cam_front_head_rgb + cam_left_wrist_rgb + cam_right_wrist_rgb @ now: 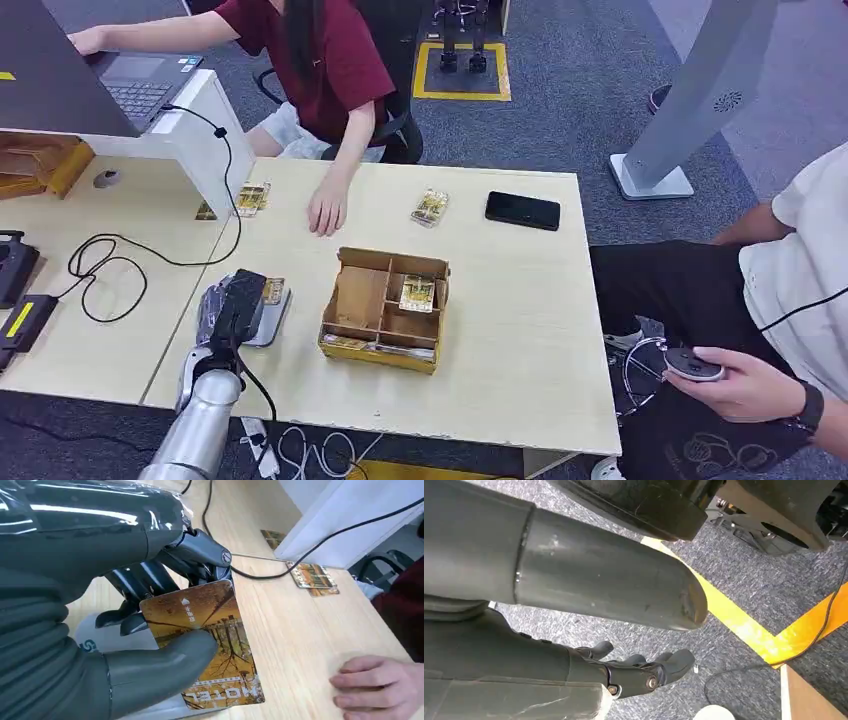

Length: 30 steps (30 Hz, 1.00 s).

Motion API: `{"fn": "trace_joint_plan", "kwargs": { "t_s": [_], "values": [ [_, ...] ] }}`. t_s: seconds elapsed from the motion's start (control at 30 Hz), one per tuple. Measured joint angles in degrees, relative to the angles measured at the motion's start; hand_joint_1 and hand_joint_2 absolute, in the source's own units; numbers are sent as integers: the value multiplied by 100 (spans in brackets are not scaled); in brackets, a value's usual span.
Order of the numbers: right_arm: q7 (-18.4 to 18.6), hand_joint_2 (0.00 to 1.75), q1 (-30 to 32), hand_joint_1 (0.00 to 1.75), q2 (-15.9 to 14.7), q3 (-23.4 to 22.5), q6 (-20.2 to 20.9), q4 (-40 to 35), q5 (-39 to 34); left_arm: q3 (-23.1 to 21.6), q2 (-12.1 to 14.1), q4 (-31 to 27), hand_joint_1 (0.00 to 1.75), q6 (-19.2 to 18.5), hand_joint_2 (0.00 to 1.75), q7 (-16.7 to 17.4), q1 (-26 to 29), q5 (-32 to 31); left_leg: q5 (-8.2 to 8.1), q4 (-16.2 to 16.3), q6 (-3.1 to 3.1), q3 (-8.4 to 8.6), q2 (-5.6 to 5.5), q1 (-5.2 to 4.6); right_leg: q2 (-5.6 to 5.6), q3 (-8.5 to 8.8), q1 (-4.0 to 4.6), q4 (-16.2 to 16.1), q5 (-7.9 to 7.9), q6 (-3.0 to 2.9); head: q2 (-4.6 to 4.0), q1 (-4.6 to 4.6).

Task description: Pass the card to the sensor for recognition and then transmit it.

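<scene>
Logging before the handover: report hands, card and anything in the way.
Left hand holds the card over the grey sensor. Right hand hangs open above the floor. A person's hand rests on the table, apart from the card.

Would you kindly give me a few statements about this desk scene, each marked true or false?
1. The left hand holds a card printed with an autumn scene. True.
2. The black phone lies inside the cardboard box. False: it lies on the table, beyond the box.
3. A card sits in one compartment of the cardboard box. True.
4. The right hand holds a card. False: it hangs over the carpet, holding nothing.
5. A person's hand rests on the table. True.
</scene>
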Motion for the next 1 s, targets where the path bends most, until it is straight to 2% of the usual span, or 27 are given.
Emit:
{"fn": "trace_joint_plan", "kwargs": {
  "t_s": [1.0],
  "values": [
    [0,0,0,0,0,20,-4,0,0,263,24,219,175,74,175,-103,-27,-212,0,0,0,-1,0,0,-1,0,0,1,0,0,0,0]
  ]
}}
